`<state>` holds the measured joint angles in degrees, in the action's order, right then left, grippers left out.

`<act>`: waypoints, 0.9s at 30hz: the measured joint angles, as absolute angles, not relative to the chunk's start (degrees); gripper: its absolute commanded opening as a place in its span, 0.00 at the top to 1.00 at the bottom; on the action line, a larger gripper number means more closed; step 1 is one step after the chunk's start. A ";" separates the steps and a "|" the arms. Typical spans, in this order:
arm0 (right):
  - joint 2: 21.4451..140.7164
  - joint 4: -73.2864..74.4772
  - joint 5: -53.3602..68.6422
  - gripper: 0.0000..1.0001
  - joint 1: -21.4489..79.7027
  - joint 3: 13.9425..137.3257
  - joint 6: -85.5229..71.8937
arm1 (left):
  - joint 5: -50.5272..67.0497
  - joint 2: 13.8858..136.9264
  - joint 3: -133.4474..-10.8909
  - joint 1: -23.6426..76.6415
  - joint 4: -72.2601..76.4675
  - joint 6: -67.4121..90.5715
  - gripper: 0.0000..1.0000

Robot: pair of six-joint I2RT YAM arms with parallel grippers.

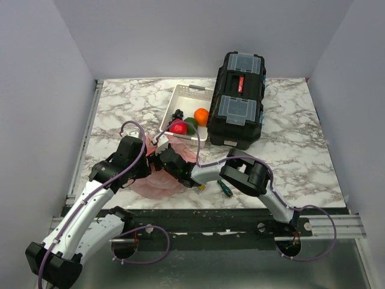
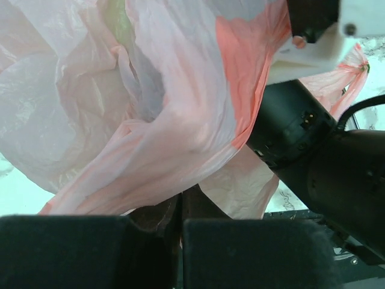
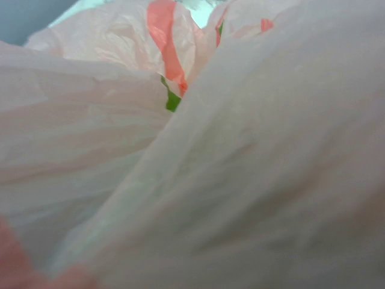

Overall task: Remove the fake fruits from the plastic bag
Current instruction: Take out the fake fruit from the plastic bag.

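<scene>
While the left gripper [image 2: 180, 212] pinches it, the crinkled translucent pink plastic bag [image 1: 157, 183] wraps the right gripper [image 1: 161, 161], its state unclear.

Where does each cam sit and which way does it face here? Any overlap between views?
Top external: above and behind the bases, looking down on the marble table, white tray and black toolbox; left arm and right arm show.
Left wrist: on the left arm, facing the plastic bag pinched in its own fingers; right arm crosses at right.
Right wrist: buried in the bag; only plastic shows, no fingers.
Shared: all three see the bag.
</scene>
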<state>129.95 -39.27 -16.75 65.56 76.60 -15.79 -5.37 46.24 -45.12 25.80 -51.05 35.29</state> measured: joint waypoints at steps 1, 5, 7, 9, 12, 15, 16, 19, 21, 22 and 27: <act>130.39 -39.27 -17.32 0.17 65.54 76.79 -15.97 | -5.37 46.17 -45.06 25.80 -50.83 35.24 1.00; 130.93 -39.48 -19.00 0.31 65.17 76.82 -16.43 | -5.37 45.80 -44.88 25.80 -50.41 35.22 1.00; 130.89 -39.90 -19.77 0.35 65.12 76.53 -16.45 | -5.34 45.74 -44.86 25.80 -50.39 35.22 1.00; 130.52 -41.39 -20.56 0.44 65.01 75.00 -16.47 | -5.37 45.76 -44.86 25.80 -50.33 35.20 1.00; 128.86 -42.44 -21.74 0.56 64.86 72.27 -15.81 | -5.34 45.82 -44.84 25.80 -50.28 35.20 1.00; 126.54 -42.37 -22.37 0.64 64.77 69.38 -14.85 | -5.37 46.26 -44.86 25.80 -50.22 35.11 1.00; 125.58 -42.39 -22.48 0.67 64.75 68.38 -14.50 | -5.37 46.50 -44.86 25.80 -50.19 35.03 1.00; 122.26 -42.37 -22.68 0.74 64.75 65.54 -13.87 | -5.37 47.37 -44.86 25.80 -49.93 34.52 1.00; 119.57 -42.37 -22.61 0.79 64.64 63.68 -13.67 | -5.39 48.07 -44.86 25.80 -49.67 34.06 1.00; 118.32 -42.35 -22.52 0.80 64.60 62.98 -13.65 | -5.39 48.47 -44.86 25.80 -49.52 33.78 1.00; 112.49 -42.09 -19.38 0.87 64.49 59.88 -14.68 | -5.52 50.57 -45.12 25.80 -49.25 32.51 1.00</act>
<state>112.49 -42.09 -19.38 64.49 59.88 -14.68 -5.52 50.57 -45.12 25.80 -49.25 32.51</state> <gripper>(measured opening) 0.746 0.003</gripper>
